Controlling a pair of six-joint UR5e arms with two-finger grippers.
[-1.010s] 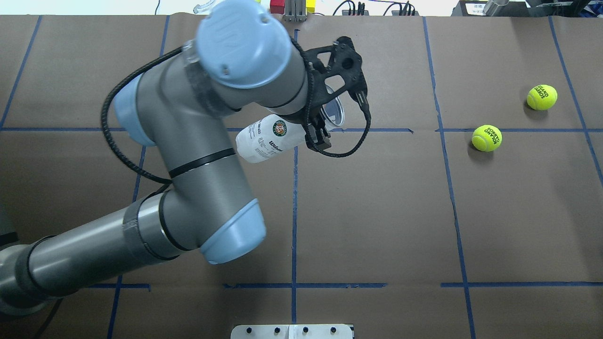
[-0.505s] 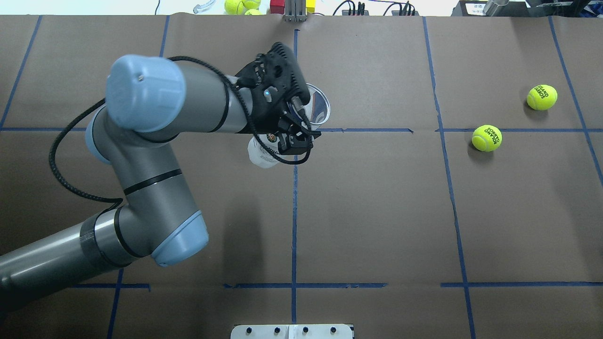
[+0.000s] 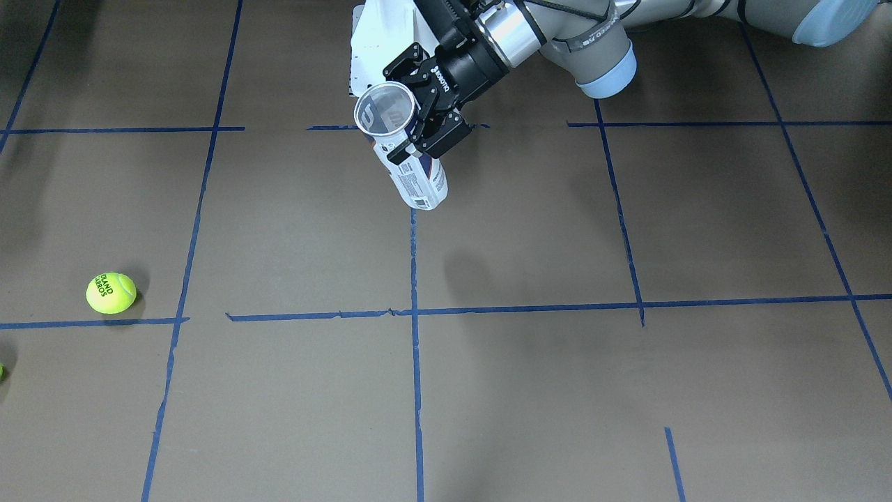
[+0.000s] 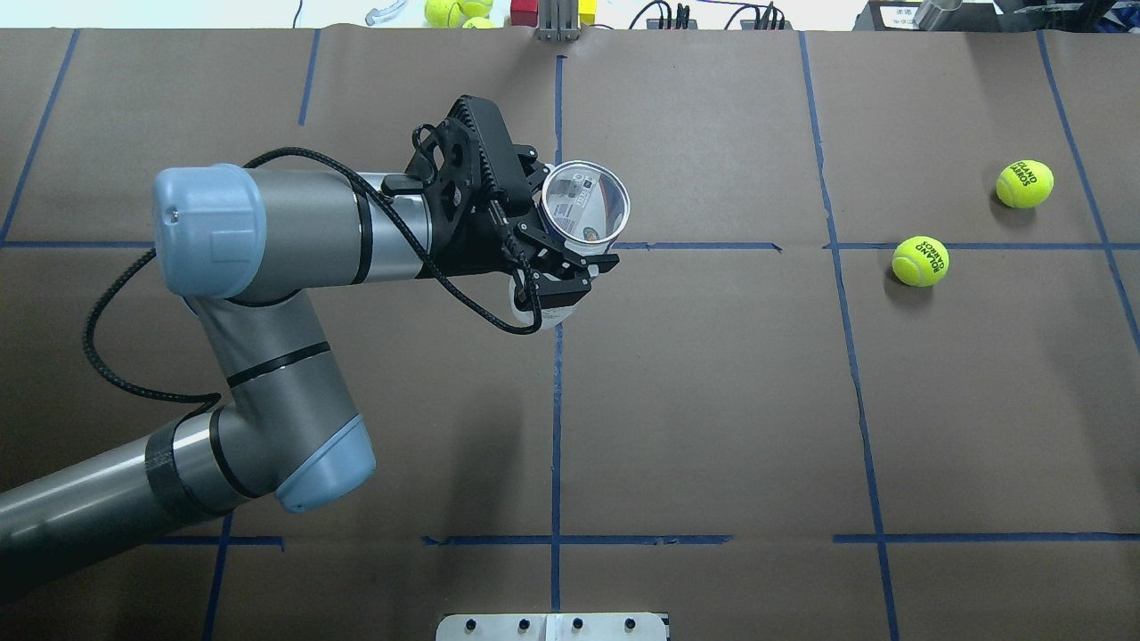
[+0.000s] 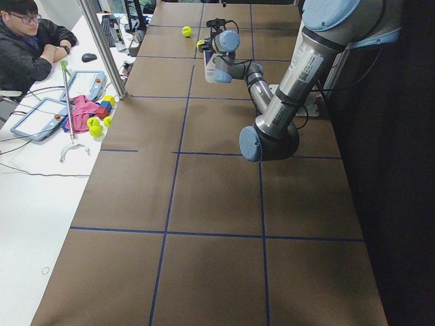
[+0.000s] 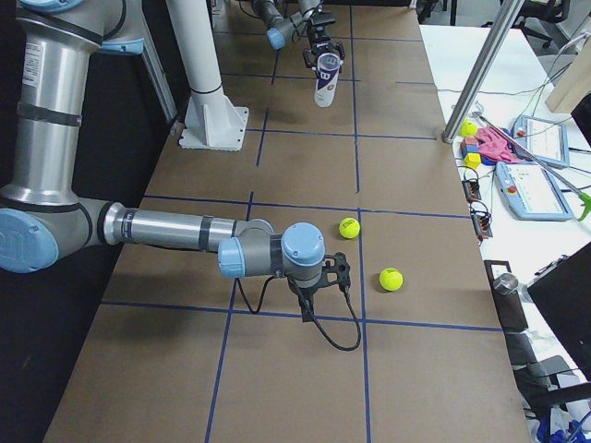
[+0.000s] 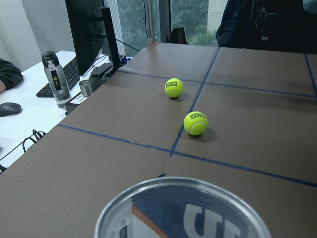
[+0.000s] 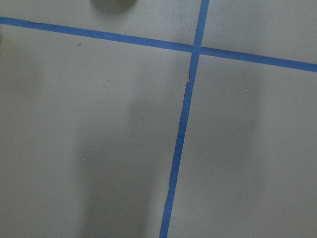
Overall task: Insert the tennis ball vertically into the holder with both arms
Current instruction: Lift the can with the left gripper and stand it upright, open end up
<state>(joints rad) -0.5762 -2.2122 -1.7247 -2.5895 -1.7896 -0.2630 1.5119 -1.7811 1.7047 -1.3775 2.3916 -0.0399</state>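
Note:
My left gripper (image 4: pixel 554 224) is shut on the holder (image 4: pixel 585 203), a clear tube with a navy-and-white label. It holds the tube in the air near the table's middle, clearly tilted, open mouth up. The tube looks empty. It also shows in the front view (image 3: pixel 417 180), where the left gripper (image 3: pixel 420 111) clamps its upper part. Its rim (image 7: pixel 148 191) fills the bottom of the left wrist view. Two yellow tennis balls (image 4: pixel 920 261) (image 4: pixel 1024 184) lie on the table's right side. My right gripper (image 6: pixel 307 305) points down near those balls (image 6: pixel 348 227); I cannot tell if it is open.
A white pedestal base (image 6: pixel 212 120) stands at the robot's side of the table. Its plate (image 4: pixel 552 626) shows at the overhead view's bottom edge. More tennis balls (image 4: pixel 454 11) and coloured blocks lie beyond the far edge. An operator (image 5: pixel 27 47) sits at the side desk.
My left arm has swung its elbow left and down. The held tube has turned from steeply tilted to less tilted, mouth up.

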